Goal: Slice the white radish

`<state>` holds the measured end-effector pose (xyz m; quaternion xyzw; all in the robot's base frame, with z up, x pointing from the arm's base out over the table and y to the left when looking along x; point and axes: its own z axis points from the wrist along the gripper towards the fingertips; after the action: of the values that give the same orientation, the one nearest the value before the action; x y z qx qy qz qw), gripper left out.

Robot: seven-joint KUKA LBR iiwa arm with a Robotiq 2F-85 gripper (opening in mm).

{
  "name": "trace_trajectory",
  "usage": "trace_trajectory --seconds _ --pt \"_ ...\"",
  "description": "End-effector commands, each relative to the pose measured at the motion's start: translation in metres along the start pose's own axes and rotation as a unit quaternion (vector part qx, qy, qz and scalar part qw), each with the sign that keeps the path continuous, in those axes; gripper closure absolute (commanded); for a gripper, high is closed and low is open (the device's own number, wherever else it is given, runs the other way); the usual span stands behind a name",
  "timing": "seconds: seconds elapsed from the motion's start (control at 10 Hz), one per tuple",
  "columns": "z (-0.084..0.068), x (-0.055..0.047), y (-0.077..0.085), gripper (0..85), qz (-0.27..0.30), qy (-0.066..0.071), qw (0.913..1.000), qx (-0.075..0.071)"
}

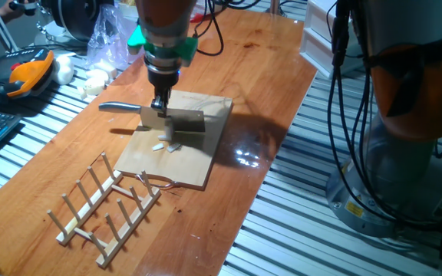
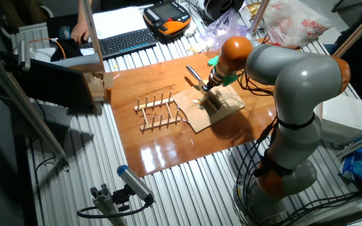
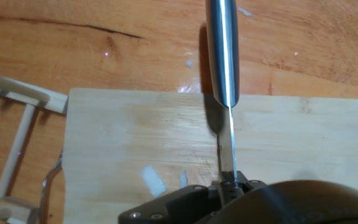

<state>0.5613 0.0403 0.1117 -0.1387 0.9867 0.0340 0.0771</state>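
The counter spreads wide beneath the claw, and directly under it lies the wooden board, set there, I'd say, to take the cutting. Out beyond the board's near corner, well apart from the claw, a wooden rack stands idle. Now the knife: the claw is clamped on the blade's upper edge, handle jutting out sideways, edge pointing down at the board, a hold that looks meant for pressing straight down. And the white radish? Little pale bits lying on the board just below and beside the blade, so slicing looks well under way; the hand view shows two slivers there.
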Motion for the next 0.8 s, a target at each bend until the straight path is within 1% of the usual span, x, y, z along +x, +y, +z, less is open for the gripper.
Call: trace_trajectory --seconds 0.0,0.1,0.2,0.3,0.5,0.7 --pt "-0.013 -0.005 0.002 85.0 0.003 0.009 1.0000 0.001" --pt "-0.023 -0.008 0.003 85.0 0.003 0.017 0.9998 0.005" --pt "-0.030 -0.010 -0.001 85.0 0.000 0.023 0.9997 0.006" --pt "-0.034 -0.012 -0.006 85.0 -0.003 0.025 0.9997 0.005" --pt "-0.034 -0.011 -0.010 85.0 -0.007 0.024 0.9996 0.008" --pt "-0.031 -0.010 -0.012 85.0 -0.010 0.024 0.9996 0.007"
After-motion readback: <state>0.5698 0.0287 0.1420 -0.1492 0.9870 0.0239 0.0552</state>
